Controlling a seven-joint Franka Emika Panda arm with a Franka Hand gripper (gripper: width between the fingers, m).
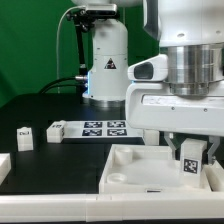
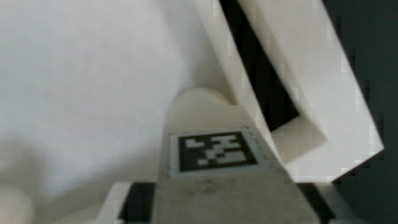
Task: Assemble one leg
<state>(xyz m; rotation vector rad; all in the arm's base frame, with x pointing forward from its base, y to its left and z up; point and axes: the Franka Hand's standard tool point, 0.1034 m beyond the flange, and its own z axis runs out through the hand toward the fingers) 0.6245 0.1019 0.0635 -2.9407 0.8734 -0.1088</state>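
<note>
White parts lie on a black table [image 1: 60,165]. The gripper [image 1: 190,152] is clamped on the leg [image 1: 189,163], holding it over the panel [image 1: 140,172]. Another leg [image 1: 25,137] and the marker board [image 1: 98,128] lie close together.

Low, close exterior view; wrist view closer still — shared leg [image 1: 189,158] [image 2: 215,150].

Honestly we can't read any actual words or numbers here. We only see a black warning triangle sign [image 1: 107,71] on the robot base [image 1: 108,55], plus square black-and-white marker tags on the marker board [image 1: 97,127] and the leg [image 2: 217,150].
</note>
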